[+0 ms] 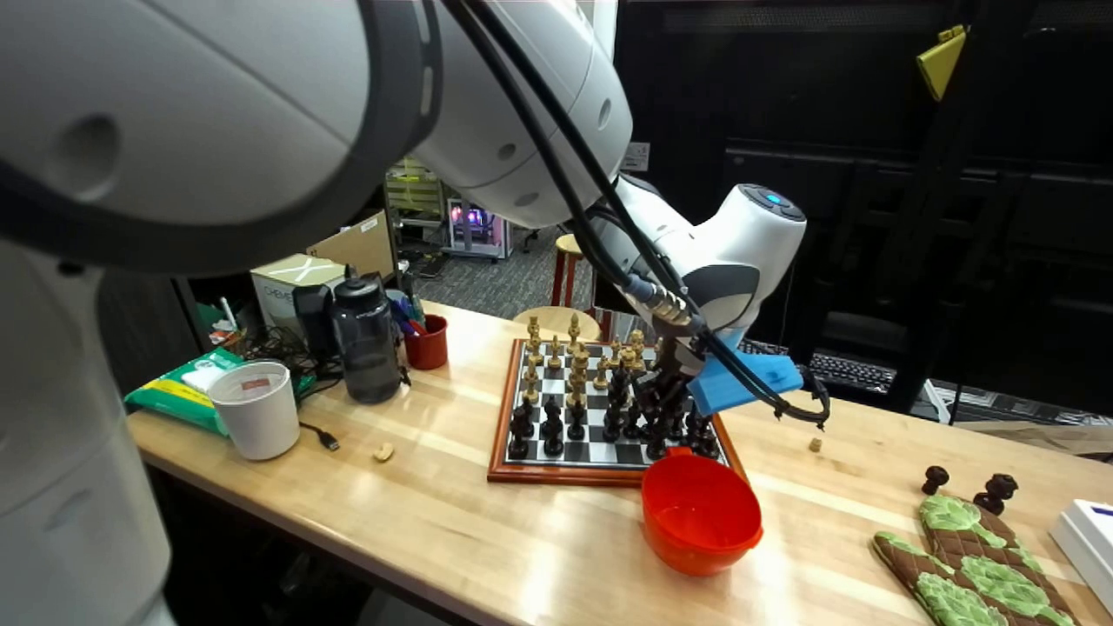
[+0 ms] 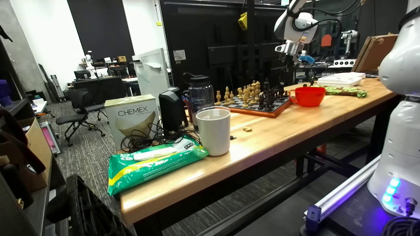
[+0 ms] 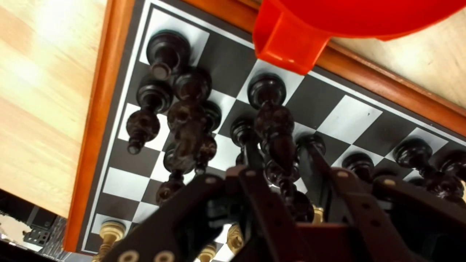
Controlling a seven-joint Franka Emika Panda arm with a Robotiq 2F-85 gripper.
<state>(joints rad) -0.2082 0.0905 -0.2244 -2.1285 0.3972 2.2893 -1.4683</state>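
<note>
My gripper (image 3: 280, 147) points down over the dark side of the chessboard (image 3: 96, 116), fingers (image 3: 252, 154) apart. A dark pointed chess piece (image 3: 273, 123) shows in the gap between them, its base seeming to rest on the board; strips of board and other pieces show beside it. Whether a finger touches any piece, I cannot tell. In an exterior view the gripper (image 2: 288, 62) hangs above the dark pieces (image 2: 267, 101). Light pieces (image 1: 578, 369) stand on the board's far side. A red cup (image 1: 700, 517) sits against the board's edge, its handle (image 3: 287, 47) overhanging the rim.
Several loose items lie on the table (image 1: 452, 530): a tan bit (image 1: 383, 452), dark pieces (image 1: 994, 494) and a patterned oven mitt (image 1: 974, 556). A white mug (image 1: 255, 409), dark bottle (image 1: 363, 339), red pen cup (image 1: 427, 342) and green wipes pack (image 2: 154, 168) stand towards one end.
</note>
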